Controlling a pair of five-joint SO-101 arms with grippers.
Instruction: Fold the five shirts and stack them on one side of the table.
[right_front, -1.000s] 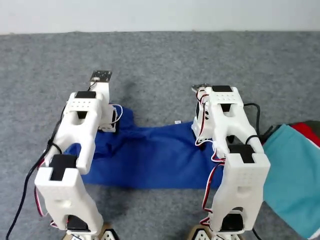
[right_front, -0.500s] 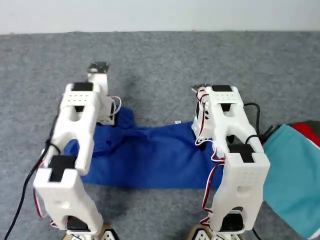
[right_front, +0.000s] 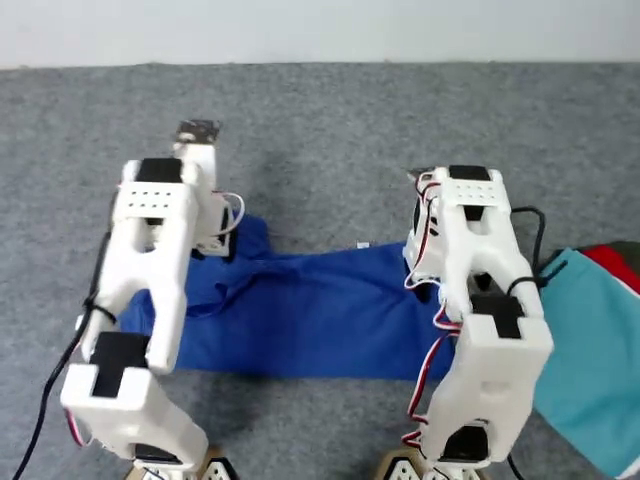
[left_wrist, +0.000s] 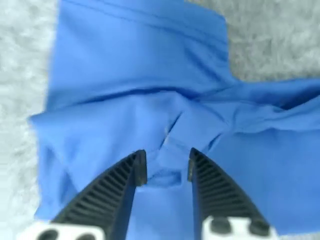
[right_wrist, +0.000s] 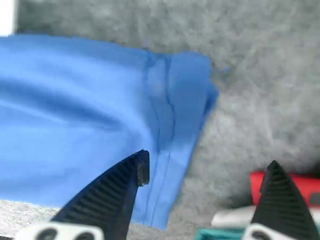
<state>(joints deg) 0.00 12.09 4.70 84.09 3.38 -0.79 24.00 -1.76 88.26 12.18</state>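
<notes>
A blue shirt (right_front: 300, 310) lies spread across the middle of the grey carpeted table (right_front: 330, 130), stretching sideways between the two arms, its near edge fairly straight and its far edge rumpled. The left arm (right_front: 150, 260) leans over the shirt's left end, where the cloth is creased and a corner pokes out towards the far side.

In the left wrist view the left gripper (left_wrist: 166, 167) is a little way above the blue shirt (left_wrist: 150, 75), its two ribbed black fingers (left_wrist: 137, 170) partly open over a raised fold of the fabric; wrinkles run out from that spot.

The right arm (right_front: 480, 290) stands over the shirt's right end. In the right wrist view the right gripper (right_wrist: 207, 170) has its fingers spread wide apart and holds nothing; one fingertip (right_wrist: 141, 167) is above the hemmed edge of the blue shirt (right_wrist: 75, 100), the other above the edge of the red garment near it.

To the right of the right arm, at the table's edge, lies a teal shirt (right_front: 590, 370), with a red garment (right_front: 610, 262) touching its far side. The red garment (right_wrist: 300, 182) also shows past the right gripper's outer finger, near the blue shirt's edge but apart from it
</notes>
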